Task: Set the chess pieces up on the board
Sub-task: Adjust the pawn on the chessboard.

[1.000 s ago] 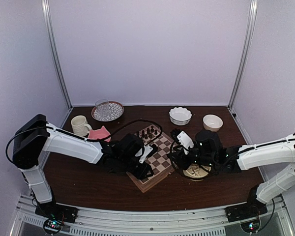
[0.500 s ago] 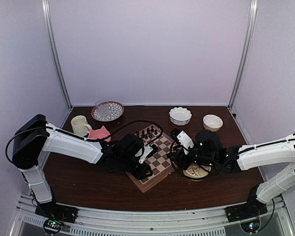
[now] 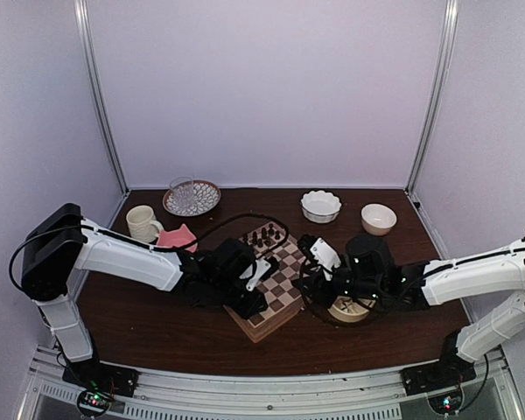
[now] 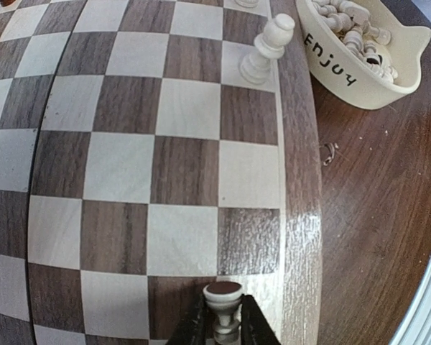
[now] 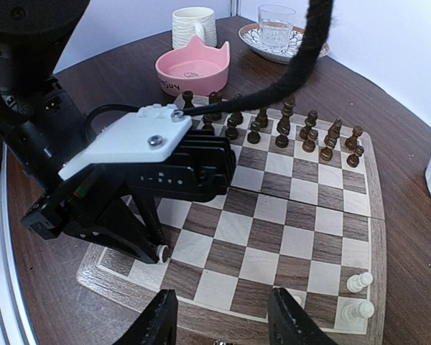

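We find the left pincer [image 4: 223,320] closed on 1 white pawn [image 4: 223,298], held upside down at the rim of the board [image 4: 158,165]. The right pincer [image 5: 220,302] stands parted and empty over another edge. 2 white pieces [image 5: 359,282] occupy a corner; more lie in the bowl [image 4: 345,68] on the tabletop [image 4: 373,215].

Board [image 5: 273,208]: one.
Cream chess pieces [image 5: 358,282] on it: four. One is upside down between the left claw [image 4: 223,327] fingers, two are well ahead of that claw along the same rim, and one is beside those two.
Loose cream pieces [image 4: 352,18]: a heap in one cream dish [image 4: 345,68], too overlapped to count.
Dark chess pieces [image 5: 282,136]: two rows far from the right claw [image 5: 223,298], partly behind a cable [image 5: 273,86]; number unclear.
Bowls: four: pink bowl [image 5: 192,68], fluted white bowl [image 3: 320,206], plain cream bowl [image 3: 378,217], cream bowl of loose pieces.
Mug [image 3: 143,222]: one.
Glass [image 3: 182,192]: one.
Plate [image 3: 206,203]: one.
Claws: two.
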`<move>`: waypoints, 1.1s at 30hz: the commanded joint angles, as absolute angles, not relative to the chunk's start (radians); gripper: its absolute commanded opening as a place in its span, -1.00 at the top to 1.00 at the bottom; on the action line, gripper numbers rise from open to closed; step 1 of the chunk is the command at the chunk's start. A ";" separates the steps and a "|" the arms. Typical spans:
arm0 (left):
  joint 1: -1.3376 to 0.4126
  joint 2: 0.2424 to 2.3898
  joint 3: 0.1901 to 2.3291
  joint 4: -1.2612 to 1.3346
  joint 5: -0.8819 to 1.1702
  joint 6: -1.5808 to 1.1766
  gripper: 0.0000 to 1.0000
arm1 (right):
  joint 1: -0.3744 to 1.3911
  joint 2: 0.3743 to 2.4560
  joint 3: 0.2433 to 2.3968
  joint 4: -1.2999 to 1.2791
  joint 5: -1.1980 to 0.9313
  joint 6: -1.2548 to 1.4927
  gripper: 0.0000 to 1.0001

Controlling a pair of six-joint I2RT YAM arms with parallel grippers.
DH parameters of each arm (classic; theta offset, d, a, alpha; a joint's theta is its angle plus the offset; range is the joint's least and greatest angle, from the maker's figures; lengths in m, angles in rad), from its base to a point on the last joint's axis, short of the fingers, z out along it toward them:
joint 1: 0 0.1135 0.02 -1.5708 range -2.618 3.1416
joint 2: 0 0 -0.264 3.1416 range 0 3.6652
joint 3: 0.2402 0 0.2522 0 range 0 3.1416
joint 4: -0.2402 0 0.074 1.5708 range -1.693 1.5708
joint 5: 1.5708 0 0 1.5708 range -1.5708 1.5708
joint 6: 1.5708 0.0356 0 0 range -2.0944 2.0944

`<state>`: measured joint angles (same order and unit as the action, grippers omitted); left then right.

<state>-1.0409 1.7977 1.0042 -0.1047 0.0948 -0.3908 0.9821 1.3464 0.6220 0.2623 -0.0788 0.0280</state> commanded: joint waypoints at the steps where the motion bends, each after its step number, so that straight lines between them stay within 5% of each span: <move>1: -1.043 1.752 0.994 -0.107 0.042 -0.403 0.66 | 1.007 1.362 0.645 0.274 -0.105 0.014 0.09; 33: -1.043 1.739 1.006 -0.171 -0.087 -0.425 0.50 | 1.072 1.429 0.699 0.229 -0.097 -0.064 0.08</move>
